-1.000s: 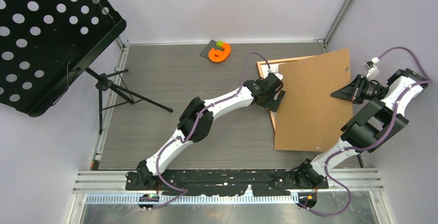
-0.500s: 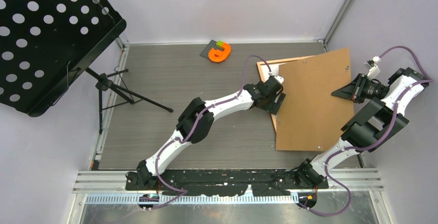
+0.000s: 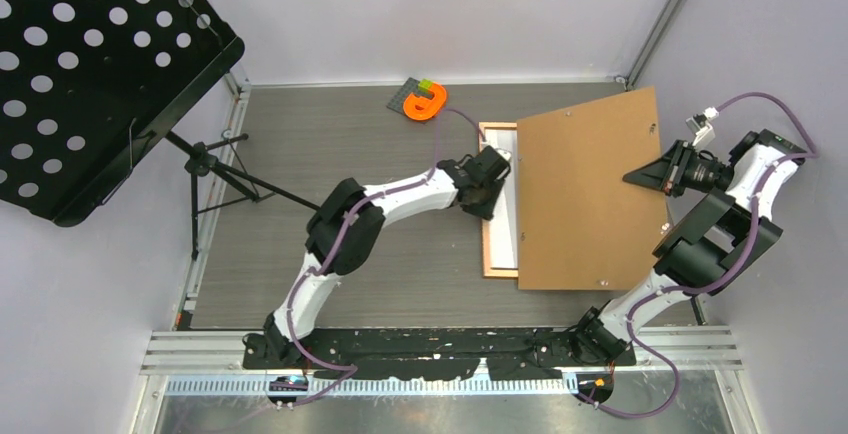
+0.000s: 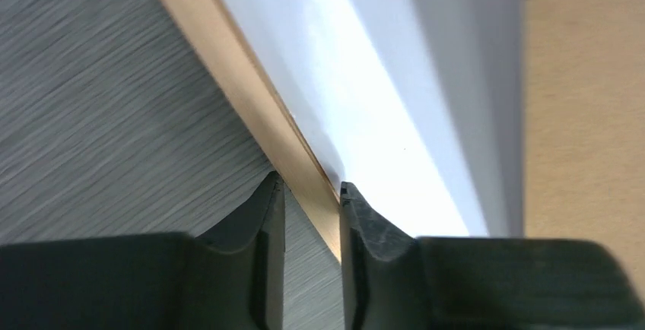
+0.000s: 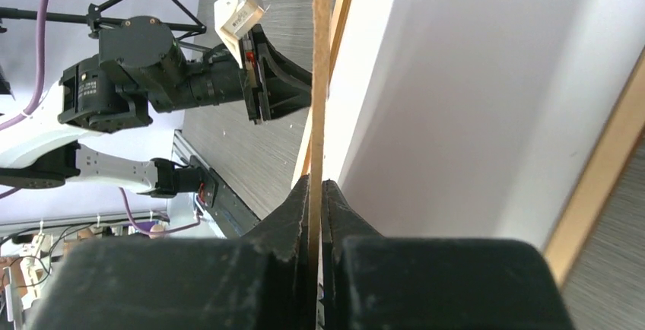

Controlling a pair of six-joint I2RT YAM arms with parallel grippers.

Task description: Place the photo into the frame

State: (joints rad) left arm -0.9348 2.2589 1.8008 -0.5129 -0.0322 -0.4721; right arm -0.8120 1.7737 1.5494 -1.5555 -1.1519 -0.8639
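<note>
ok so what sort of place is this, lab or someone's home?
Likely a lab robot test cell: plain grey walls box in a grey wood-grain table, two white-and-black arms bolted to a metal rail, black perforated music stand.

A black stand (image 3: 100, 64) with a desk full of round holes is on its tripod (image 3: 215, 169) at the left side of the grey bench (image 3: 330, 144). Near the far edge, about the middle, a small orange piece (image 3: 425, 104) lies on a dark mat (image 3: 403, 95), with a green block (image 3: 432, 85) touching it. A plain brown board (image 3: 590, 194) is at the right side, turned a little askew; the right wrist view shows only its thin edge.
</note>
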